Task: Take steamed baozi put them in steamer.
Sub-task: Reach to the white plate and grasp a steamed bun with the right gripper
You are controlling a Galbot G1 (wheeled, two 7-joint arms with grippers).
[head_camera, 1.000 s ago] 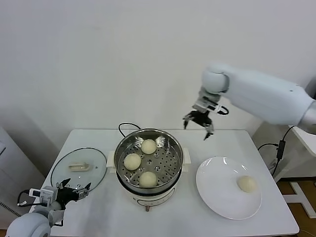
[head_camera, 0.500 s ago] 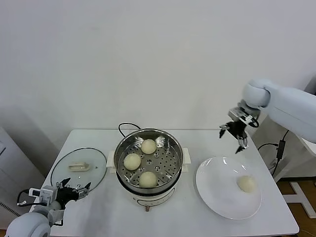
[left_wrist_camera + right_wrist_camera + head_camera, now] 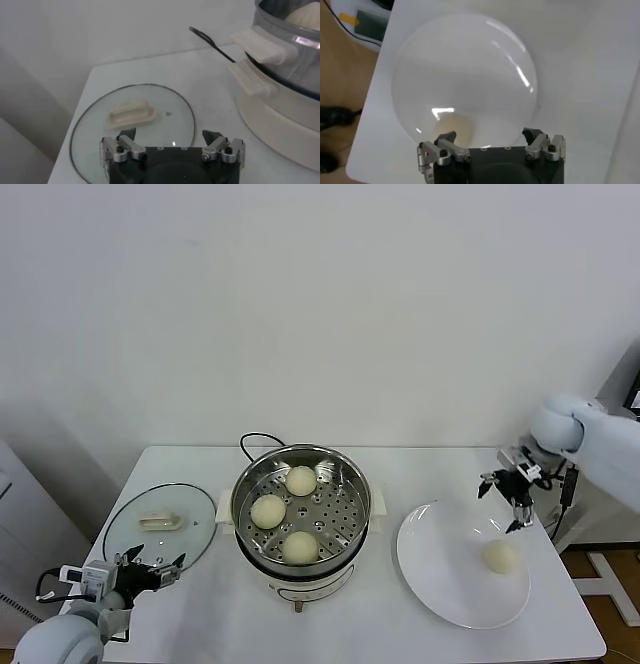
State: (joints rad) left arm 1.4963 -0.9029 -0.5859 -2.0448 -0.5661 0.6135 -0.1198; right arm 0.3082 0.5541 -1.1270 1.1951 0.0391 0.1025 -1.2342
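Note:
The steamer stands mid-table with three steamed baozi on its perforated floor: one at the back, one on the left and one at the front. Another baozi lies on the white plate; the right wrist view shows it just ahead of the jaws. My right gripper hangs open and empty in the air over the plate's far right edge, above and behind that baozi. My left gripper hovers open and empty at the table's front left, by the glass lid.
The glass lid with its cream handle lies flat left of the steamer. A black cord runs behind the pot. The table's right edge is close to the plate, with floor and cables beyond.
My right arm has swung from above the steamer's back right rim to the right and downward, ending over the plate's far edge. The left arm and all baozi stay put.

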